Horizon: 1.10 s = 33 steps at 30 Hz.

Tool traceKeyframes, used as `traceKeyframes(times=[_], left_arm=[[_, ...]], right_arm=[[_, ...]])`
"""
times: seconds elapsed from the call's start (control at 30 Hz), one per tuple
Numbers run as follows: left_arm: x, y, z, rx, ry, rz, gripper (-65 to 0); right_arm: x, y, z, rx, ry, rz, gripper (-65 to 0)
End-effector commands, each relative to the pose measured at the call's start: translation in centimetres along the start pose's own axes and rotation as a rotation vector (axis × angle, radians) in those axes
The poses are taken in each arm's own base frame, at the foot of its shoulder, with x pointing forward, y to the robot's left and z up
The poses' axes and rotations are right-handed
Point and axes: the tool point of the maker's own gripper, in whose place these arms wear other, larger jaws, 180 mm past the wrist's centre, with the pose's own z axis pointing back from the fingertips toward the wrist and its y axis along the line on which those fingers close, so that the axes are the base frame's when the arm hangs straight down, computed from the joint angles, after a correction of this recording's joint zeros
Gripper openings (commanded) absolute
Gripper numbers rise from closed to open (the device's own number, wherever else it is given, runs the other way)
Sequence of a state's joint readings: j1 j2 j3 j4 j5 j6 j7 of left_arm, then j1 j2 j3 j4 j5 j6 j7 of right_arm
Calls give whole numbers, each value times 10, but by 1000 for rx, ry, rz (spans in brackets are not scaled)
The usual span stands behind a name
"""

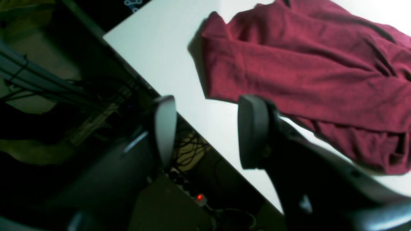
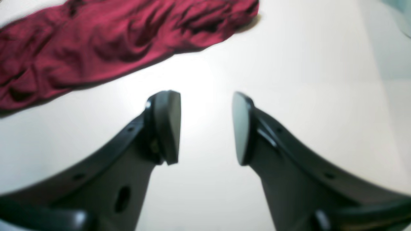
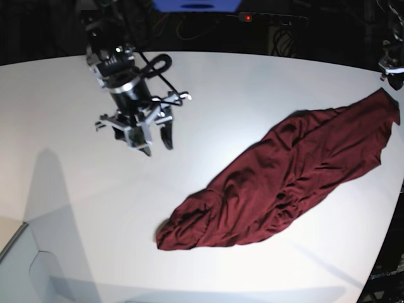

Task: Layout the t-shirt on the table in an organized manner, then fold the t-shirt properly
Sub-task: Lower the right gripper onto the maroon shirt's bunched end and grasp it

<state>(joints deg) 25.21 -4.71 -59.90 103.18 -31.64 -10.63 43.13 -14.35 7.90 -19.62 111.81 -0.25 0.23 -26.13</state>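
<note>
The dark maroon t-shirt lies crumpled in a long diagonal heap on the right half of the white table. My right gripper hangs open and empty above the table's left middle, well apart from the shirt. In the right wrist view the right gripper is open over bare table, with the shirt at the upper left. My left gripper is open and empty over the table's edge, just beside the shirt's end. The left arm shows only at the far right edge.
Below the table edge in the left wrist view are dark cables and a power strip with a red light. A power strip with a red light lies behind the table. A pale surface sits at the lower left corner.
</note>
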Motion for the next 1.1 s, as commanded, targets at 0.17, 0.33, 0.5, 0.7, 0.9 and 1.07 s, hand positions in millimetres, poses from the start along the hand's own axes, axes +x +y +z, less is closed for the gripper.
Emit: traceKeyframes(times=[0.17, 0.33, 0.5, 0.7, 0.9, 1.07], left_arm=[[4, -4, 7, -13, -25, -8, -348], [12, 3, 29, 25, -68, -16, -348], [24, 17, 43, 76, -116, -6, -348], [27, 27, 47, 102, -125, 1, -348], [23, 32, 51, 115, -113, -7, -348], [21, 35, 50, 124, -105, -10, -348]], right_arm=[[33, 28, -66, 68, -9, 15, -375], [28, 26, -126, 61, 72, 41, -374], [29, 13, -169, 45, 99, 77, -374], [19, 9, -193, 92, 120, 119, -374], [16, -3, -208, 78, 99, 126, -374], [9, -10, -216, 73, 98, 127, -375]])
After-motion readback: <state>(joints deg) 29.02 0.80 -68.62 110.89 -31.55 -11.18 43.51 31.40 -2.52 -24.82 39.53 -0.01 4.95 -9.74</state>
